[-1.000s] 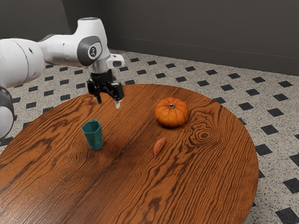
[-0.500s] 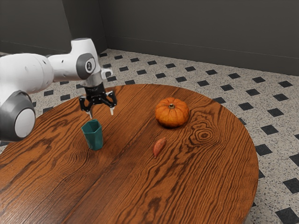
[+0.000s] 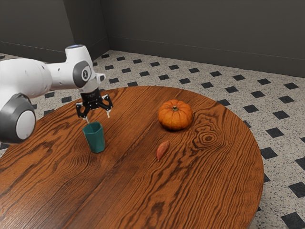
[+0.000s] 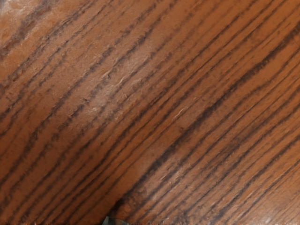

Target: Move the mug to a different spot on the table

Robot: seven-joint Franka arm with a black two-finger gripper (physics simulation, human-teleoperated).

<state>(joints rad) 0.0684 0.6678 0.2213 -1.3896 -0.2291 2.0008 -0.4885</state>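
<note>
The mug (image 3: 95, 137) stands upright on the table (image 3: 205, 191), toward the exterior view's left. The gripper (image 3: 96, 116) hangs just above the mug's far rim, fingers spread, grasping nothing. A pumpkin (image 3: 175, 114) sits well apart at the exterior view's right, with a sweet potato (image 3: 162, 150) lying nearer, between pumpkin and mug

I see a round wooden table (image 3: 200, 191) carrying a teal mug (image 3: 95, 137) at centre left, a pumpkin (image 3: 175, 114) at frame centre, and a sweet potato (image 3: 162, 150) just below it.
</note>
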